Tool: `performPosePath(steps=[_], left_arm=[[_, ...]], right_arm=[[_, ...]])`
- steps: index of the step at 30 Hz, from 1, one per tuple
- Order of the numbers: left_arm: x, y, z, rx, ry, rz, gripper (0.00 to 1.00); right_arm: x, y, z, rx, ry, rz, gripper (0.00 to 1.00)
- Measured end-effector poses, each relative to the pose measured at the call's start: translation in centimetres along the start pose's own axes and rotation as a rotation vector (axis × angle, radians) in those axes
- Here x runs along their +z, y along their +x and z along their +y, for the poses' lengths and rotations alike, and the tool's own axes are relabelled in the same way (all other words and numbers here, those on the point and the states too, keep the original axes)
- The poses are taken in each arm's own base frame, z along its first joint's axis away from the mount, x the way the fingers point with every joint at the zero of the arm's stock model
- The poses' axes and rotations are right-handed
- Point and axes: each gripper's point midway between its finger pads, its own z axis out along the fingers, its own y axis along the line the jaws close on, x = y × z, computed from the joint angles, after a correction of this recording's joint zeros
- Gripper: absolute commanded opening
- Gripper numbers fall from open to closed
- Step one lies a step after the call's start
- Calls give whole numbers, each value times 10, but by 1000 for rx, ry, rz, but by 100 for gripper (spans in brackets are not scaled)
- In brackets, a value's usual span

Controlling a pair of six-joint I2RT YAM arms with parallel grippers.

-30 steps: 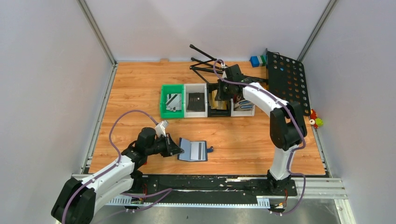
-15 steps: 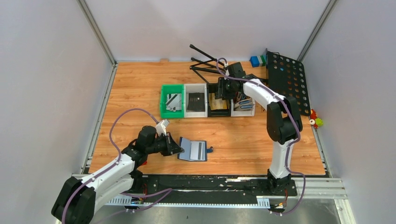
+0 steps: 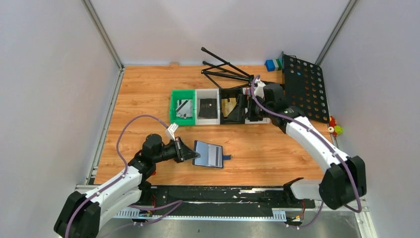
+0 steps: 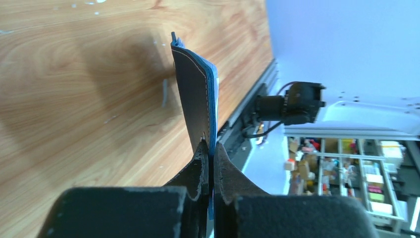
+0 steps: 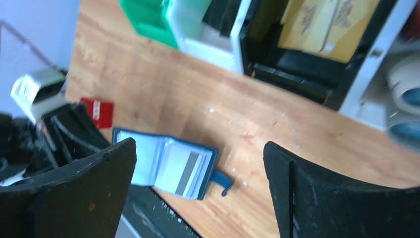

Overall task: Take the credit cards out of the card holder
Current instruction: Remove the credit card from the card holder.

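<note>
Table point(image 3: 148, 99): wood-grain surface. A row of bins point(image 3: 208, 122) stands across its middle and serves as the reference for this report.

Arms: the left arm reaches to a spot on the near side of the bins. The right arm is bent over the right-hand end of the row.

Card holder point(image 3: 209, 154): navy, held open in the air nearward of the bins and well apart from them, pale inside facing up. It is raised off the wood by the left arm. The clasp tab point(image 3: 227, 157) points away from that arm.

Left gripper point(image 3: 190, 154): jaws together, clamped on one edge of the card holder, which the left wrist view shows pinched between the pads.

Right gripper point(image 3: 246, 106): jaws wide apart and holding nothing, hovering at the right-hand end of the bins.

Credit cards: tan-gold cards point(image 3: 229, 106) lie in the black bin and a dark card point(image 3: 208, 106) in the white one. A silver-grey striped card point(image 3: 214, 157) sits in a pocket of the card holder.

Assessment: extraction is partly done, as at least the striped card remains to be drawn. The next move calls for the right arm to travel nearward from the bins and grip the holder by its clasp tab side, with the left gripper then letting go.
</note>
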Motion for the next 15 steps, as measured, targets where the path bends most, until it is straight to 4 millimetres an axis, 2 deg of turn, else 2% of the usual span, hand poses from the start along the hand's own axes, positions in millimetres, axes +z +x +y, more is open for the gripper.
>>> performPosePath(steps=[3,9,12,15], left_arm=[[-1,-3,-14,-32,73,-21,0],[-7,-12,-44,-86,211,-70,0],[-13,-19,-60,-90,284,-100,0],[-18,-23,-75,-92,344,-114,0]], right_arm=[[-13,26,10,18,-83,18,100],[-27,87,14,142,-187,83,100],[-36,105,20,186,-250,84,100],[-42,114,30,210,-331,83,100]])
